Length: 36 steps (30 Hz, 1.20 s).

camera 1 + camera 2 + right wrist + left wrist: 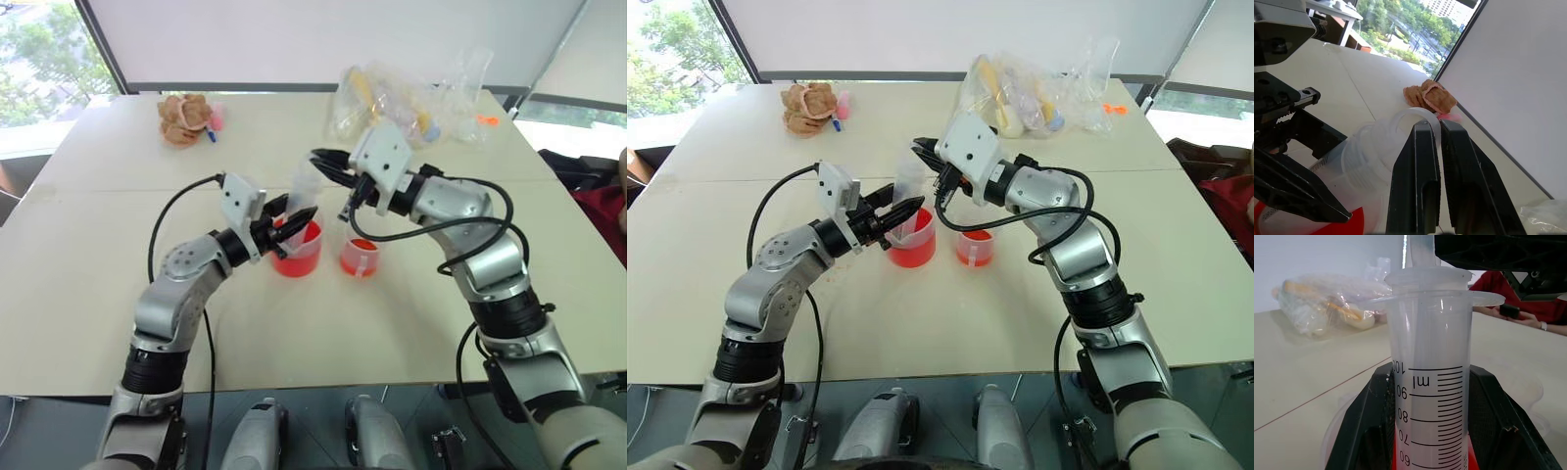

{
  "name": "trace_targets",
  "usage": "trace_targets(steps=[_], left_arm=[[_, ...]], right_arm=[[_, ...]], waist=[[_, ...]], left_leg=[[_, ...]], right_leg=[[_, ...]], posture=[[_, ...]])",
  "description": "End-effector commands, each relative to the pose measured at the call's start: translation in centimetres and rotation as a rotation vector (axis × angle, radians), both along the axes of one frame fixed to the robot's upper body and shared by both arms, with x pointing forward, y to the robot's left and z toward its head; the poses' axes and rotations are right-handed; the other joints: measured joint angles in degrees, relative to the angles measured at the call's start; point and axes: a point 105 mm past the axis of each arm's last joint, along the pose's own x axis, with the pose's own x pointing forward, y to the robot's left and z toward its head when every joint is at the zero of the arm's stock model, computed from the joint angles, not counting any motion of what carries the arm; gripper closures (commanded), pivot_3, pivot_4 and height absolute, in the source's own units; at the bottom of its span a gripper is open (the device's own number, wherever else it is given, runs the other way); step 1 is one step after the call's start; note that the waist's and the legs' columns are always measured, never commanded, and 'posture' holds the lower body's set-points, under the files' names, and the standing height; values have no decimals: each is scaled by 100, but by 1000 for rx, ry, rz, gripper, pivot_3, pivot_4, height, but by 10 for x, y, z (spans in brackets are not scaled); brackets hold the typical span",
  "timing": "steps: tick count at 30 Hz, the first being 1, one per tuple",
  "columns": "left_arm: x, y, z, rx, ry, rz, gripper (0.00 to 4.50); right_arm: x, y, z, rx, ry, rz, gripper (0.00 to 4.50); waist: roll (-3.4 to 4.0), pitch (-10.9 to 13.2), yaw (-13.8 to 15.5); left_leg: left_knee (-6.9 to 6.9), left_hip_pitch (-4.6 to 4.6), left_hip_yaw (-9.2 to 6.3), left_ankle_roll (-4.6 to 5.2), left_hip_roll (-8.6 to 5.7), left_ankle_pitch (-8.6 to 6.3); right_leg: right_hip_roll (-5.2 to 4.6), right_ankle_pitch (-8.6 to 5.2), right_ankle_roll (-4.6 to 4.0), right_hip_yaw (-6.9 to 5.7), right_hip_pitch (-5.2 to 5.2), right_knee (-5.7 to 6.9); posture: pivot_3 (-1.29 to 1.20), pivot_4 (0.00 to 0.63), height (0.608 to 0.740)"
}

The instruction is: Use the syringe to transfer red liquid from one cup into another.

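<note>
I find the left pincer (906, 212) clenched on the syringe (1430, 382) barrel, which stands upright in the beaker (912, 245) of red liquid (911, 257). The right pincer (1440, 134) is clenched on the plunger's top. The handled cup (974, 246) sits just beside on the table (950, 323).

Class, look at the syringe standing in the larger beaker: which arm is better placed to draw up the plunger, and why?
The right. Its end effector is shut on the plunger's top ring, above the syringe. The left end effector is shut on the barrel, steadying it in the beaker of red liquid.
</note>
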Motion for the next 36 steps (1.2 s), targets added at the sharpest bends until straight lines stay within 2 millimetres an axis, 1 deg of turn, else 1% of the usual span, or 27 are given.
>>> trace_targets(steps=[1, 4, 9, 13, 18, 26, 30, 33, 35, 36], left_arm=[[-5, -6, 9, -39, -32, -48, 3117], [-4, -5, 11, -50, -31, -45, 3117], [-5, -4, 9, -48, -25, -42, 3117], [-5, -2, 5, -41, -15, -39, 3117], [-4, 2, -7, -27, 11, -22, 3117], [-5, 2, -8, -24, 9, -23, 3117], [-3, 1, -6, -26, 2, -22, 3117], [0, 2, -4, -31, -4, -10, 3117], [4, 4, 0, -44, -15, 4, 3117], [6, 5, 4, -57, -21, 13, 3117]], right_arm=[[6, -23, 45, 119, -153, -115, 4457], [7, -27, 55, 155, -191, -137, 4457], [7, -29, 61, 179, -212, -149, 4457], [9, -33, 64, 191, -227, -167, 4457], [12, -40, 74, 223, -268, -206, 4457], [11, -42, 79, 239, -284, -211, 4457], [10, -40, 75, 234, -272, -195, 4457], [7, -37, 72, 231, -256, -166, 3465], [7, -37, 71, 228, -258, -169, 2479], [7, -39, 70, 219, -257, -174, 1913]], waist=[[0, 0, 1], [0, 0, 2], [0, 0, -3], [0, 0, -3], [0, 0, -6], [0, 0, -1], [0, 0, -3], [0, 0, 0], [0, 0, 9], [0, 0, 10]], left_leg=[[0, 0, 0, 0, -1, 0], [0, 0, -1, -1, -1, 0], [-1, 0, -1, -1, -1, 0], [-1, 0, -1, 0, -1, 0], [-2, 0, -1, 0, 0, 0], [-2, 0, -1, 0, 0, 0], [-3, 0, -1, 0, -1, 0], [-3, 0, -1, 0, -1, 0], [-3, 0, -1, 0, -1, 0], [-3, 0, -1, 0, -1, 0]], right_leg=[[0, 0, 0, 0, 0, 0], [0, 0, 0, -1, 0, 0], [0, 0, 0, -1, 0, 0], [1, 0, 0, 0, 0, 0], [1, 0, 0, -1, 0, 0], [0, 0, 0, -1, 0, -2], [1, 0, 0, -1, 0, -2], [1, 0, 0, -1, 0, -2], [0, 0, 0, -1, 0, -2], [0, 0, 0, -1, 0, -2]], posture=[[0, 150, 740], [0, 150, 740], [0, 150, 740], [0, 150, 740], [0, 150, 740], [0, 150, 740], [0, 150, 740], [0, 150, 740], [0, 150, 740], [0, 150, 740]])
